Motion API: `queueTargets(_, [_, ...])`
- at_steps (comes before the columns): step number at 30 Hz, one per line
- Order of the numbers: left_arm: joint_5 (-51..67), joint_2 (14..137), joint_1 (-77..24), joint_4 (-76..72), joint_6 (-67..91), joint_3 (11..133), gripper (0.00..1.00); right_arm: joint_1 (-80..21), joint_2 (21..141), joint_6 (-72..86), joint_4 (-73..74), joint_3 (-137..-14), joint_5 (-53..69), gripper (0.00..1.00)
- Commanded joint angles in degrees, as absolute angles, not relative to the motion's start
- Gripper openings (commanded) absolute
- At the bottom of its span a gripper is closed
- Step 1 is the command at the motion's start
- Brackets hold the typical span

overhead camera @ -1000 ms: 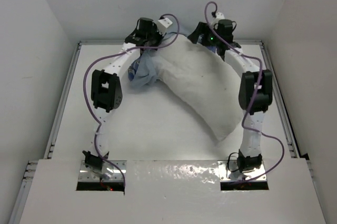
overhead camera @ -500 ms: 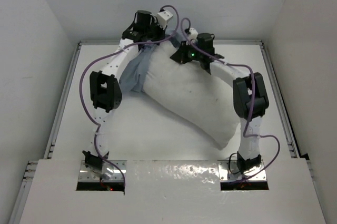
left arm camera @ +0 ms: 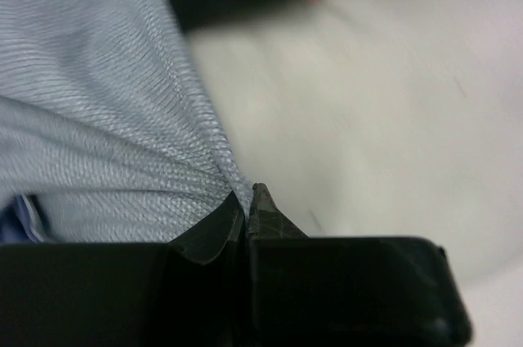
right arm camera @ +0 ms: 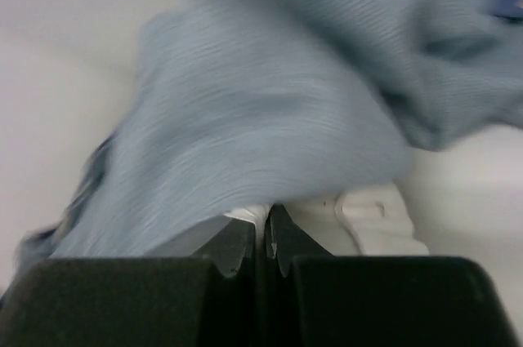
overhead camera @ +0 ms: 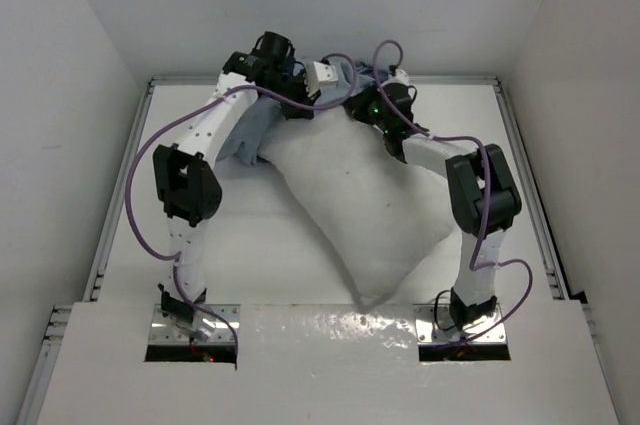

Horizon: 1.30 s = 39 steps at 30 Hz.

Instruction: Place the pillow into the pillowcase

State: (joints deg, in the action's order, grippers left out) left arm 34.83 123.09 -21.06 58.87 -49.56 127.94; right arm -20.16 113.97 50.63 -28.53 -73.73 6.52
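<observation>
At the far left of the table (overhead camera: 255, 245), the left arm reaches over to the far end of the pillow. The left gripper (left arm camera: 248, 200) has its fingers pressed together on a fold of the pillowcase (left arm camera: 98, 118), whose ribbed grey-blue inner side fills the left half of the left wrist view. From above, most of the visible pillowcase (overhead camera: 250, 135) is bunched under the left forearm, against the far-left end of the pillow and not yet drawn down over it.

The pillow (overhead camera: 350, 195) takes up the middle of the table. Its long axis runs on a diagonal, from the far end where both grippers meet down to a near corner close to the near edge of the table, a little right of centre. Almost the whole pillow lies nearward of both grippers, and nearly all of it is bare.

On the right, the right gripper (right arm camera: 265, 220) is also squeezed shut, pinching the edge of the pillowcase (right arm camera: 270, 102), with a bit of white cloth, probably the pillow (right arm camera: 359, 216), just beside its fingertips. Motion blur hides finer detail.

Both grippers are about equally close to the pillow's far end, one on each side of it. The likely next move is to open both grippers and let go of the pillowcase. Uneven pulling could snag the cloth on a far corner.
</observation>
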Motion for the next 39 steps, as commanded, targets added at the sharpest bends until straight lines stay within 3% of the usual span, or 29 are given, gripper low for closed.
queueTargets(1, [38.94, 118.21, -22.33, 72.59, -58.18, 124.99, 0.0, -15.65, 108.9, 62.31, -35.09, -69.35, -18.24, 0.0])
queueTargets(4, [36.57, 117.51, -22.32, 72.08, -56.96, 122.7, 0.0, -15.12, 103.99, 64.25, -28.42, -64.52, -30.45, 0.0])
queueTargets(7, [36.21, 117.33, -21.8, 67.34, -51.53, 121.64, 0.01, -15.03, 101.95, 60.66, -25.76, -61.61, -30.25, 0.0])
queueTargets(9, [36.12, 117.42, -21.1, 62.17, -47.74, 121.81, 0.22, -14.85, 102.39, 50.61, -25.14, -62.49, -24.64, 0.01])
queueTargets(10, [36.21, 117.42, -20.66, 60.49, -44.07, 121.99, 0.43, -14.68, 102.31, 46.8, -24.44, -63.19, -16.52, 0.12])
queueTargets(11, [36.12, 117.16, -19.7, 59.08, -42.29, 122.78, 0.5, -14.5, 102.13, 43.02, -23.13, -64.76, -12.69, 0.56])
queueTargets(12, [36.04, 116.9, -18.9, 56.45, -38.97, 123.31, 0.56, -14.59, 101.0, 36.02, -19.37, -65.73, -9.44, 0.74])
queueTargets(13, [36.12, 116.63, -18.03, 55.21, -37.46, 123.83, 0.68, -14.59, 100.29, 33.34, -16.81, -66.96, -7.4, 0.83])
queueTargets(15, [35.86, 114.97, -15.21, 51.78, -34.03, 124.01, 0.79, -14.59, 98.53, 26.68, -12.15, -70.13, -5.8, 0.98])
queueTargets(17, [34.12, 113.04, -12.5, 50.54, -31.03, 123.32, 0.93, -14.59, 95.98, 22.52, -7.22, -73.02, -4.84, 0.99])
queueTargets(18, [32.54, 112.24, -11.78, 49.75, -30.5, 122.61, 0.94, -14.59, 95.28, 19.72, -4.34, -73.99, -4.75, 0.99])
queueTargets(20, [26.67, 109.96, -9.68, 46.52, -27.17, 118.51, 1.0, -14.68, 93.78, 18.72, -1.42, -77.51, -1.7, 0.99])
queueTargets(23, [27.5, 108.02, -4.77, 41.33, -22.95, 110.95, 1.0, -17.04, 93.51, 16.36, 4.29, -82.25, 3.59, 0.99])
queueTargets(24, [28.64, 108.02, -3.88, 40.79, -22.33, 109.7, 1.0, -18.53, 93.86, 12.26, 8.4, -83.66, 5.43, 0.9])
queueTargets(25, [29.87, 108.28, -3.08, 40.61, -22.59, 108.82, 0.89, -22.63, 94.22, 9.61, 10.7, -85.15, 4.4, 0.14])
queueTargets(26, [32.84, 108.46, -2.38, 40.78, -23.89, 106.89, 0.77, -25.46, 95.26, 7.41, 12.64, -87.17, 1.26, 0.0])
queueTargets(27, [33.39, 108.72, -2.29, 41.3, -26.95, 105.74, 0.52, -29.93, 95.8, 2.68, 14.92, -87.62, -3.38, 0.0])
queueTargets(28, [33.92, 108.72, -2.29, 41.31, -27.85, 103.38, 0.44, -31.71, 97.11, -0.67, 15.64, -88.06, -4.82, 0.0])
queueTargets(29, [34.27, 108.89, -2.2, 41.4, -29.08, 102.4, 0.41, -33.47, 97.82, -1.57, 15.99, -88.15, -6.31, 0.03])
queueTargets(30, [34.97, 109.16, -2.28, 41.48, -29.79, 101.52, 0.44, -35.92, 98.52, -1.58, 15.91, -88.24, -7.46, 0.55])
queueTargets(31, [37.76, 109.33, -2.2, 42.27, -30.66, 100.47, 0.5, -36.82, 100.27, -1.15, 15.91, -88.94, -7.56, 0.79])
queueTargets(32, [40.05, 109.6, -2.28, 43.32, -33.89, 100.37, 0.66, -37.96, 101.24, -0.71, 15.56, -89.55, -8.69, 0.95])
queueTargets(35, [45.88, 110.83, -2.28, 45.36, -39.72, 99.85, 0.86, -42.35, 105.01, -0.87, 10.93, -89.74, -16.42, 0.99])
queueTargets(39, [41.85, 113.54, -2.37, 34.93, -35.35, 96.51, 0.91, -43.77, 111.78, -2.11, 6.77, -89.73, -20.72, 0.99])
